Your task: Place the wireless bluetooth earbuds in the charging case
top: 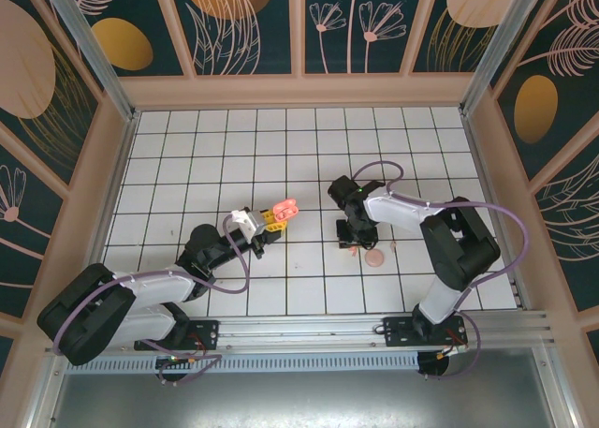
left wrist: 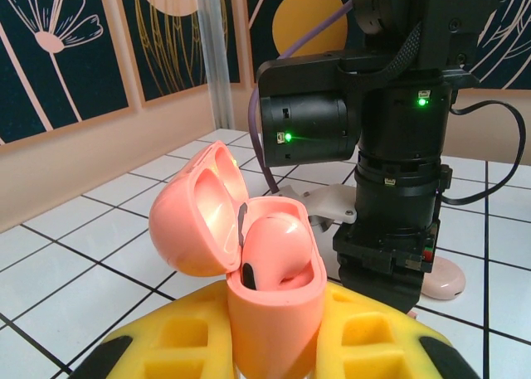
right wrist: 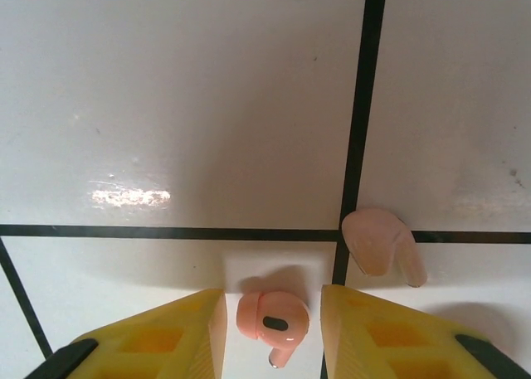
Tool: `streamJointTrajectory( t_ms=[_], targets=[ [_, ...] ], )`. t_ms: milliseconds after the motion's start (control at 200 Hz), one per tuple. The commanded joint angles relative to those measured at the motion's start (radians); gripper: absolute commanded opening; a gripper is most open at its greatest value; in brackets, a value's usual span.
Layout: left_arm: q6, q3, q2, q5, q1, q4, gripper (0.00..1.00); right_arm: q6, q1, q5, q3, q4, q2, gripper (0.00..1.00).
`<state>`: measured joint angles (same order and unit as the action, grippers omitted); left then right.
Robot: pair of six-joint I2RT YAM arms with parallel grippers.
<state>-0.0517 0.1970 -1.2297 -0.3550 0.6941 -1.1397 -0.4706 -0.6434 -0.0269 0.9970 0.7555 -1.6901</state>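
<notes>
My left gripper (top: 270,221) is shut on the coral charging case (top: 284,208), holding it upright above the tiles. In the left wrist view the case (left wrist: 274,304) has its lid (left wrist: 195,221) swung open to the left, and one salmon earbud (left wrist: 278,246) sits in it. My right gripper (top: 352,243) points straight down at the floor. In the right wrist view its yellow fingers (right wrist: 187,329) stand open on either side of a second earbud (right wrist: 278,317) lying on a tile, with a small gap on each side.
A paler pink earbud-shaped piece (right wrist: 382,242) lies on a grid line just beyond the right finger. A pale pink round pod (top: 375,257) rests on the tiles right of the right gripper, on the near side of that arm (left wrist: 390,147).
</notes>
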Motion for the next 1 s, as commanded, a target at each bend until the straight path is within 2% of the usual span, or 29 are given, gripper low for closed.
streamJointTrajectory(
  t_ms=[0,415,621,771,996],
  targets=[
    [-0.014,-0.006,0.015,0.010,0.004,-0.005,0.14,0.010,0.004,0.005,-0.009,-0.007,-0.021,0.33],
    [-0.015,-0.006,0.015,0.008,0.004,0.000,0.14,0.015,0.011,0.010,-0.031,-0.016,-0.029,0.31],
    [-0.014,-0.004,0.013,0.008,0.004,0.000,0.14,0.012,0.010,0.027,-0.033,-0.021,-0.006,0.26],
    [-0.014,-0.001,0.007,0.004,0.004,-0.003,0.14,0.003,0.005,0.038,-0.027,-0.048,0.072,0.26],
    [-0.006,0.015,-0.022,-0.007,0.004,-0.018,0.14,0.026,-0.043,0.133,-0.026,-0.169,0.263,0.26]
  ],
)
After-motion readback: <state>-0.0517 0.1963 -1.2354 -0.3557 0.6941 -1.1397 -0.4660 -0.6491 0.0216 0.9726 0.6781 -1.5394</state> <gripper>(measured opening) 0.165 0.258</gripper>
